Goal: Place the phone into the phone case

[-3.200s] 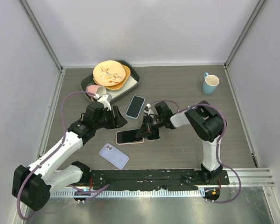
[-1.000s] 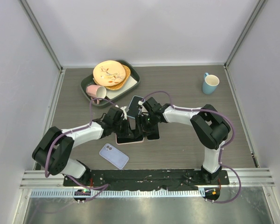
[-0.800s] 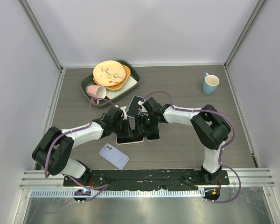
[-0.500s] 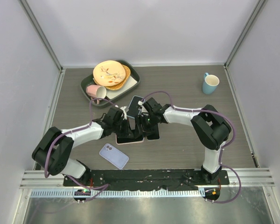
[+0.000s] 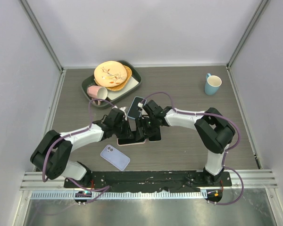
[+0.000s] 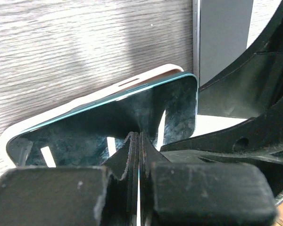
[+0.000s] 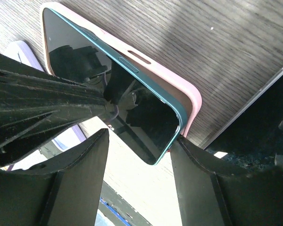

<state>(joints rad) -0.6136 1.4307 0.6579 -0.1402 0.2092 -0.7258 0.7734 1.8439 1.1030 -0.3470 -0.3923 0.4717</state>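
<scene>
The phone has a dark screen and a teal edge. It lies in the pink phone case at mid-table, its long edge standing above the case rim. My left gripper is shut, its joined tips resting on the phone's glass with nothing between them. My right gripper is open around the phone's right end. In the right wrist view its right finger touches the phone's corner, and the left finger stands apart from it.
A second dark phone lies just right of the case. A blue phone sits behind it and a lilac case in front. A green tray with plates and a pink mug is at back left, a blue mug at back right.
Since three seconds ago my left arm has come in over the phone and set its shut tips on it. Over the last second both arms barely moved, and the right jaws widened slightly.
</scene>
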